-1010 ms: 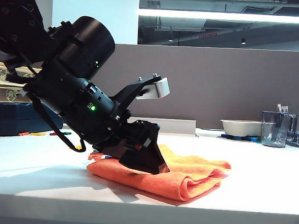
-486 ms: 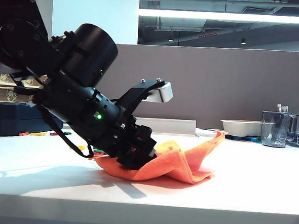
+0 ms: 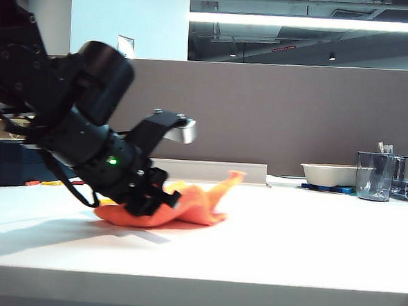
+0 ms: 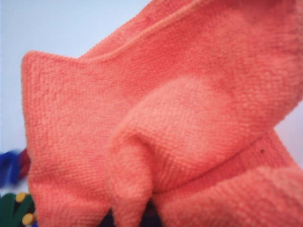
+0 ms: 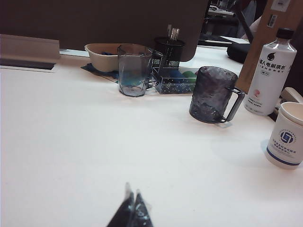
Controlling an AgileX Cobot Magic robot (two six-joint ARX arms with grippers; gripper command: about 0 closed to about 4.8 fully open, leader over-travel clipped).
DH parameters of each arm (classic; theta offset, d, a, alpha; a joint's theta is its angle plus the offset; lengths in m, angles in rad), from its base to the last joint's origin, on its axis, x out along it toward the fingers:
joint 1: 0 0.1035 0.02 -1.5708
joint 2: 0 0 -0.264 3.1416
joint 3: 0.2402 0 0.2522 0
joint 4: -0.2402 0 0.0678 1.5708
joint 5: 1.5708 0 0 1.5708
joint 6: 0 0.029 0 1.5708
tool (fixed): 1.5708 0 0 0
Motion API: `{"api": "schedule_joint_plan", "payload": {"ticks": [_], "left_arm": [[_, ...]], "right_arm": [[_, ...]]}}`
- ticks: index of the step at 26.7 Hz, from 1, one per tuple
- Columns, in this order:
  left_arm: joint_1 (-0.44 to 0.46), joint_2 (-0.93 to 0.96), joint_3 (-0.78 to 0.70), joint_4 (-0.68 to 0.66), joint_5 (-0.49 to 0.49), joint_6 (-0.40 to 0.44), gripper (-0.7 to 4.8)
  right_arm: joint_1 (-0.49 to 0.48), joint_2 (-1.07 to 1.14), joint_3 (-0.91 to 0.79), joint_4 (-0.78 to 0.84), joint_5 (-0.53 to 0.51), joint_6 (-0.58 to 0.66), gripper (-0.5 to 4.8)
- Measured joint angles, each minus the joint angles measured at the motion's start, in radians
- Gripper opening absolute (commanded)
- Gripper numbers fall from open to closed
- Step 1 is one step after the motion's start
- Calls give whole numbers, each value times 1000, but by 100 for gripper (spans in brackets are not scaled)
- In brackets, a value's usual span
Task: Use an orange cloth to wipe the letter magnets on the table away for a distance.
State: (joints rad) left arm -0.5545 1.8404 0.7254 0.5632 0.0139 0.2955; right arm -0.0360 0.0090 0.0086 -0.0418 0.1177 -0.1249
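— Since the cloth lay in a broad folded heap a second ago, where is it now?
— The orange cloth (image 3: 187, 206) is bunched up small on the table (image 3: 267, 254), left of the middle in the exterior view, with one corner sticking up. It has been dragged leftward from where it lay.
— And the left gripper (image 3: 156, 198)?
— Low at the cloth's left end, its jaws pinching the orange cloth. A second ago they stood wide open over it. The left wrist view is almost filled with gathered orange folds (image 4: 180, 127).
— Any sign of the letter magnets?
— A few letter magnets (image 3: 50, 182) lie on the table behind the arm, red and yellow ones. In the left wrist view, blue, green and yellow bits (image 4: 14, 198) show just beside the cloth's edge.
— The right gripper (image 5: 131, 213)?
— Over bare table, well apart from the cloth, jaws pressed together. Ahead of it stand a clear tumbler (image 5: 134, 70), a dark mug (image 5: 213, 94), a white bottle (image 5: 271, 71) and a paper cup (image 5: 288, 135).
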Motion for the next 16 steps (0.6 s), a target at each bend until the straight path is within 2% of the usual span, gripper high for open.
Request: {"api": "schedule_joint_plan", "payload": {"ticks": [16], "left_arm": [[277, 2, 0, 20, -11, 17, -6]], "right_arm": [[0, 0, 0, 0, 0, 0, -1]]}}
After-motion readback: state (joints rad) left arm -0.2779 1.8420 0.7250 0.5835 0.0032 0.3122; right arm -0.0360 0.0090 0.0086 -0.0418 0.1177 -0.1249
